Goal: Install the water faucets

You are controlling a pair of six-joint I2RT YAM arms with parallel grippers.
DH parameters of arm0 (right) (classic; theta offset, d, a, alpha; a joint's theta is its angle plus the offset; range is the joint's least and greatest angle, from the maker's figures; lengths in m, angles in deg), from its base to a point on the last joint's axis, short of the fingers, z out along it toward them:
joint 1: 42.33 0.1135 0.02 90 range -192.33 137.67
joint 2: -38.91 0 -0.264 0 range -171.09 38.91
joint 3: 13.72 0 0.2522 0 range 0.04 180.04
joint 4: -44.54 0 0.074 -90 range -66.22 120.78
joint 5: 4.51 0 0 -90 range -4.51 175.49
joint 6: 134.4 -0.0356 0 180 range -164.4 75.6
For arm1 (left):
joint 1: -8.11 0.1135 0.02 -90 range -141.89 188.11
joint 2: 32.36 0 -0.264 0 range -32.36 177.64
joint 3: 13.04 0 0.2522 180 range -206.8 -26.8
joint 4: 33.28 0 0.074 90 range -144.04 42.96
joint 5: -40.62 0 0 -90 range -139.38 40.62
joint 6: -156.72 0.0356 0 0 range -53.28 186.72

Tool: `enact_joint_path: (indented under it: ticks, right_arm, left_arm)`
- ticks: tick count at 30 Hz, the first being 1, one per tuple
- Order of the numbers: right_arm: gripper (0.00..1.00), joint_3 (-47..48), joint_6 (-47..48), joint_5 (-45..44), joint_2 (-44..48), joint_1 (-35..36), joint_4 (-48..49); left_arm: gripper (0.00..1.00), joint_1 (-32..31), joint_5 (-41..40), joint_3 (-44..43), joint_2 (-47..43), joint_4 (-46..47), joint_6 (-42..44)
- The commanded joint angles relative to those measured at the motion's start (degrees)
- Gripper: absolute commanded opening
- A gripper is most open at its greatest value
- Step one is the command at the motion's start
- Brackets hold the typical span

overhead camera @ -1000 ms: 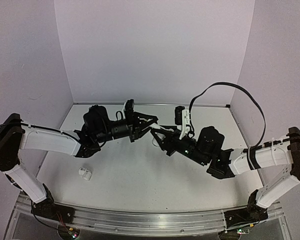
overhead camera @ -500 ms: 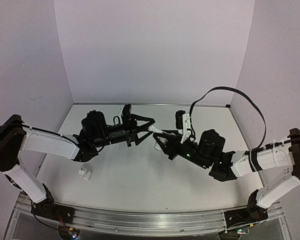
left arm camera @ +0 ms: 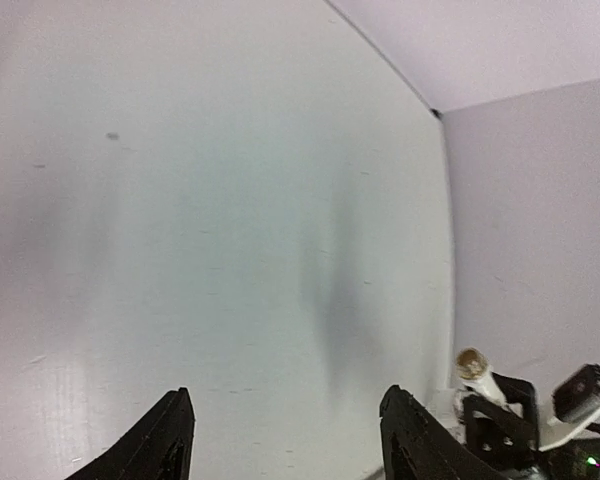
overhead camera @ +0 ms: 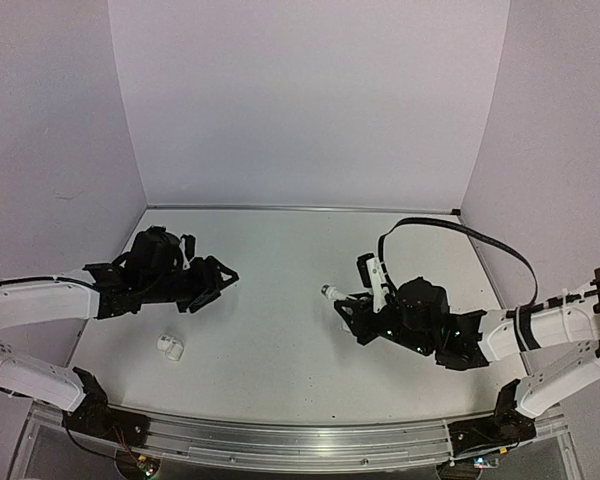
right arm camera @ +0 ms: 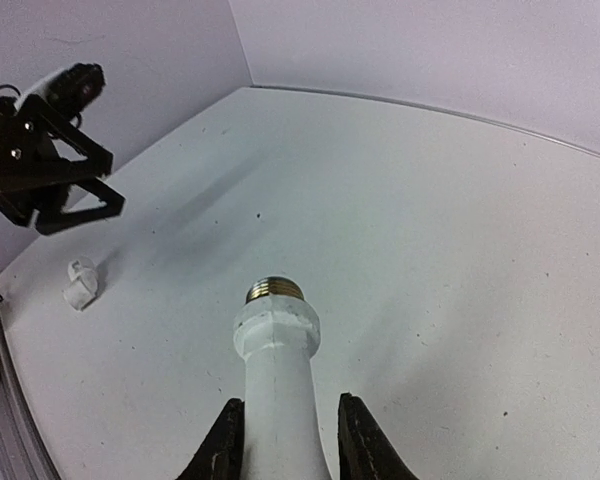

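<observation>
Top cam: high, far behind left tool [overhead camera: 220, 285], right tool [overhead camera: 342, 303]; whole desk [overhead camera: 280, 345]. Wrist cams: close behind own tool, facing forward; each sees other.

White plastic tap [right arm camera: 277, 350], metal threaded end — held in right gripper [right arm camera: 286, 440], thread foremost. Small white elbow fitting [overhead camera: 170, 346] — lying well apart.

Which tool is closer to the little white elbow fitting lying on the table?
Left. The left tool is open just beyond the elbow fitting; the right tool, holding the tap, is far across.
</observation>
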Motion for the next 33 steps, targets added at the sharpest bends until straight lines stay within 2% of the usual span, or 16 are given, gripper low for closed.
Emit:
enact_joint_path:
  ticks: [1, 3, 8, 13, 17, 24, 33]
  right_arm:
    - [0.0, -0.21, 0.47, -3.57, 3.14, 0.25, -1.67]
    - [0.0, 0.26, 0.85, -3.92, 2.9, 0.23, -1.64]
    - [0.0, 2.23, 0.91, -1.76, 1.13, 0.21, -1.74]
    - [0.0, 2.3, -0.34, 0.12, 0.77, 0.2, -1.97]
    - [0.0, 2.05, -0.98, 0.44, 1.02, 0.24, -2.0]
    - [0.0, 1.79, -1.2, 0.13, 1.92, 0.23, -2.07]
    - [0.0, 2.37, -1.04, 0.64, 1.41, 0.22, -2.36]
  left_arm:
    - [0.66, 0.15, -19.32, -4.62, -5.05, -34.57, 2.91]
    - [0.66, 0.17, -22.69, -2.59, -8.27, -38.82, -2.23]
    - [0.66, 0.15, -24.83, 5.37, -17.39, -43.37, -14.07]
    - [0.64, 0.15, -25.03, 5.58, -17.65, -47.94, -19.07]
    - [0.62, -0.61, -21.31, 3.12, -10.14, -49.05, -16.48]
    - [0.66, -9.34, -27.06, -3.76, 4.58, -53.49, -12.01]
    - [0.7, -10.61, -29.68, -9.17, 14.88, -55.34, -2.34]
